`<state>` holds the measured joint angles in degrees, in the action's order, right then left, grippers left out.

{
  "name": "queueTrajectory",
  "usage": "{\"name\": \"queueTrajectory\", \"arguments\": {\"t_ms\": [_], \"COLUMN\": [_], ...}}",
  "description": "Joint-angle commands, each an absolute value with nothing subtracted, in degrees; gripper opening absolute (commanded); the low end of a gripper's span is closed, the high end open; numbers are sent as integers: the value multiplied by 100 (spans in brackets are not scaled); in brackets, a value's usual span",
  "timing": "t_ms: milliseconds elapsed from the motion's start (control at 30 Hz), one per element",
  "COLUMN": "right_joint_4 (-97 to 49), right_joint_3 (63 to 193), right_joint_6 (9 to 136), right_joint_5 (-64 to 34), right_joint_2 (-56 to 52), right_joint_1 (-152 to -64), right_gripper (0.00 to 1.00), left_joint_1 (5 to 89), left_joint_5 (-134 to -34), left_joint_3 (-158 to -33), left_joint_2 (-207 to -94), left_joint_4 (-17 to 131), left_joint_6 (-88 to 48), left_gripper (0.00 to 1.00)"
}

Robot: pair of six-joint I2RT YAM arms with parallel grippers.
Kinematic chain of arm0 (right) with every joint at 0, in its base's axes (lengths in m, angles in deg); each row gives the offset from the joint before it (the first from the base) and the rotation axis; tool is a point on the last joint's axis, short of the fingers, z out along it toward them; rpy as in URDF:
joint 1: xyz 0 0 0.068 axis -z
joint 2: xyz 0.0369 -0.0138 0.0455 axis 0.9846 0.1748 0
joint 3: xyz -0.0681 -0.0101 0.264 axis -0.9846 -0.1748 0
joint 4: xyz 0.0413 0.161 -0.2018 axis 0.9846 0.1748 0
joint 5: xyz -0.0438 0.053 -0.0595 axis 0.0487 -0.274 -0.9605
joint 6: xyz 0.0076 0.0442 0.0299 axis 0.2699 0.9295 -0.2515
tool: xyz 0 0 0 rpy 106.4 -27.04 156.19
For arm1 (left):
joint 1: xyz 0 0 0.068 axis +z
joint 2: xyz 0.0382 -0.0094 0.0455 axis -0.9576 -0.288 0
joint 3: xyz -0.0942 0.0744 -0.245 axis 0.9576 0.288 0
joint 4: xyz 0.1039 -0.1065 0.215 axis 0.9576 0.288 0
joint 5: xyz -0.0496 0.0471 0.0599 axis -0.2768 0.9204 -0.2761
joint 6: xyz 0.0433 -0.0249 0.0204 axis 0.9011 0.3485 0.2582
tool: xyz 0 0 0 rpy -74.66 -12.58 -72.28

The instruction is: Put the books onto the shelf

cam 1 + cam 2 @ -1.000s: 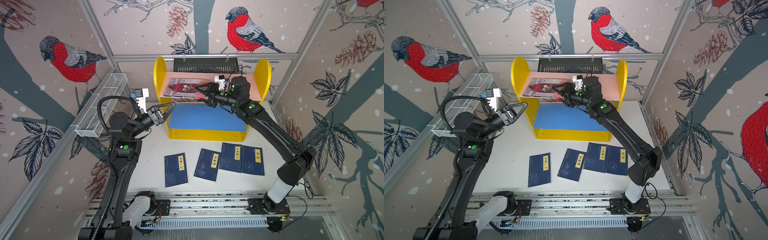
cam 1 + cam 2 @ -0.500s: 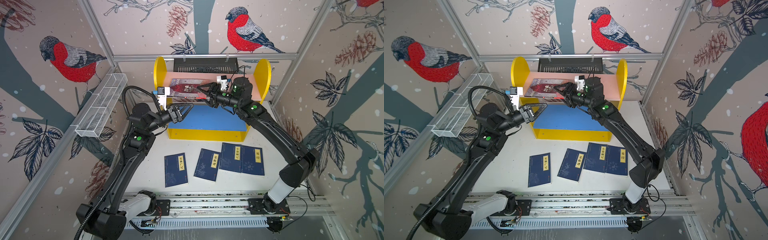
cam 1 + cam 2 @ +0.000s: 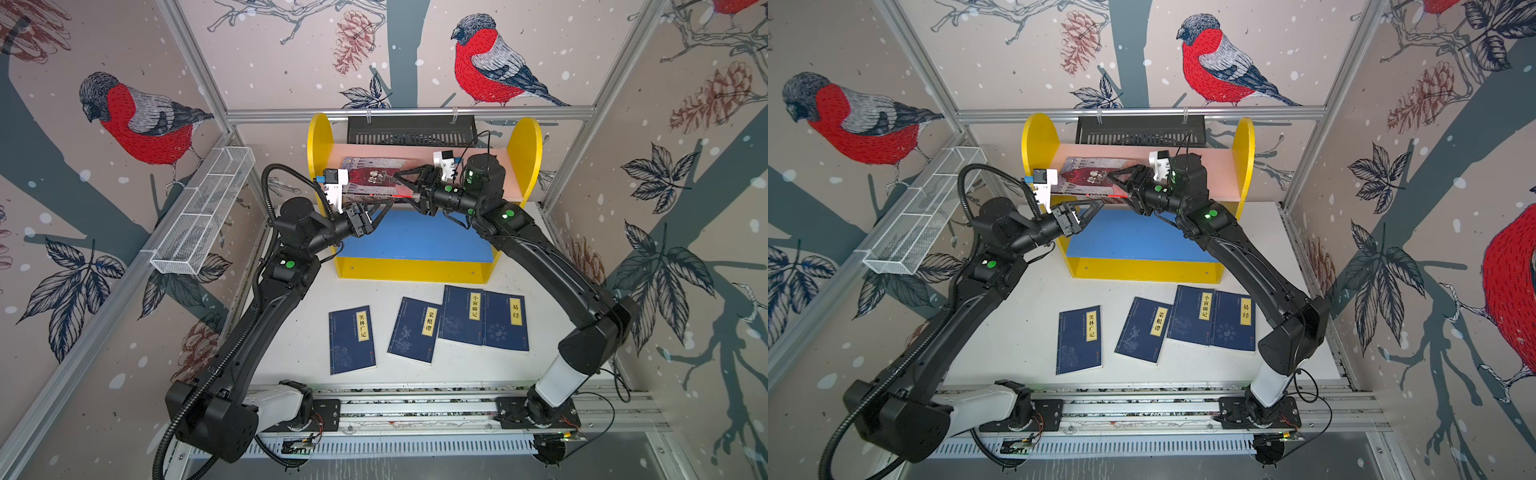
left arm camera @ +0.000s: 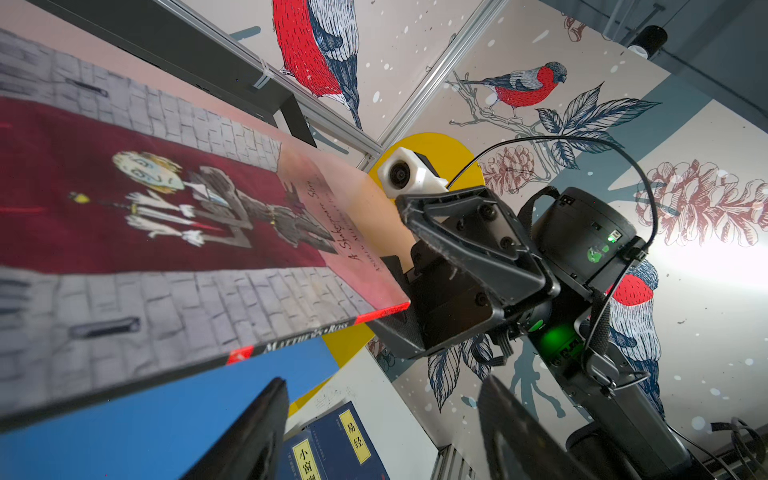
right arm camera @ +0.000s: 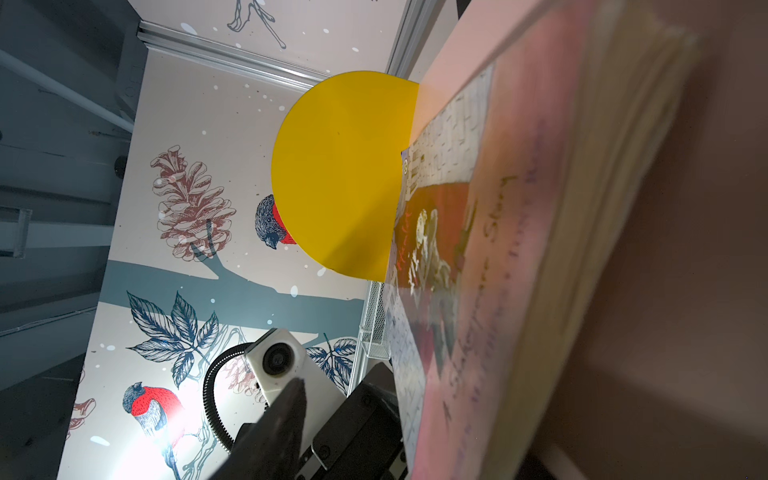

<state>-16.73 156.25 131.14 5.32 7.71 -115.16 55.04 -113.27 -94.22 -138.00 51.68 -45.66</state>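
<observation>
Shelving barely begun: the grey-and-red illustrated book (image 3: 374, 178) sat at the pink upper board (image 3: 513, 166) of the shelf (image 3: 320, 137), upper centre, its end between the jaws of the right pincer (image 3: 405, 189) (grip not discernible), the left pincer (image 3: 380, 212) gaping empty beneath; four navy books (image 3: 351, 338) lay unshelved, lower centre, on the white desk (image 3: 299, 332) among bird-papered walls (image 3: 137, 120).

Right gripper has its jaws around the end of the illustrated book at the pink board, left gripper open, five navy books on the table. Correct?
Four navy books, not five, lie on the table; both top views show it. Rest holds: right gripper has its jaws around the end of the illustrated book at the pink board, left gripper open.
</observation>
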Motion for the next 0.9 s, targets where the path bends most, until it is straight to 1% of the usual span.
{"name": "queueTrajectory", "arguments": {"t_ms": [0,33,100,167,200,233,300,400,533,867], "right_joint_4": [-1221,-1188,-1133,-1101,-1079,-1067,-1036,-965,-934,-934], "right_joint_3": [15624,15625,15633,15642,15642,15642,15667,15758,15826,16199], "right_joint_6": [12999,12989,12961,12934,12927,12898,12868,12803,12809,12892], "right_joint_5": [534,538,539,566,580,597,635,720,729,714], "right_joint_2": [782,772,760,764,764,763,789,850,894,1162], "right_joint_1": [-11483,-11474,-11440,-11408,-11404,-11394,-11377,-11377,-11377,-11506], "right_gripper": [49,44,39,25,21,20,13,10,10,10], "left_joint_1": [5503,5500,5520,5550,5586,5626,5763,6192,6623,6754], "left_joint_5": [-11274,-11276,-11171,-11007,-10900,-10794,-10669,-10912,-11150,-11348], "left_joint_3": [-9565,-9615,-9804,-10187,-10398,-10571,-10886,-11278,-11464,-11308], "left_joint_2": [-13644,-13543,-13356,-13246,-13197,-13139,-13055,-13034,-13027,-13006], "left_joint_4": [5190,5272,5608,6171,6442,6657,6989,7260,7268,7176], "left_joint_6": [-4503,-4450,-4308,-4122,-4016,-3922,-3798,-3864,-4022,-4318], "left_gripper": [72,72,72,72,72,72,72,73,73,73]}}
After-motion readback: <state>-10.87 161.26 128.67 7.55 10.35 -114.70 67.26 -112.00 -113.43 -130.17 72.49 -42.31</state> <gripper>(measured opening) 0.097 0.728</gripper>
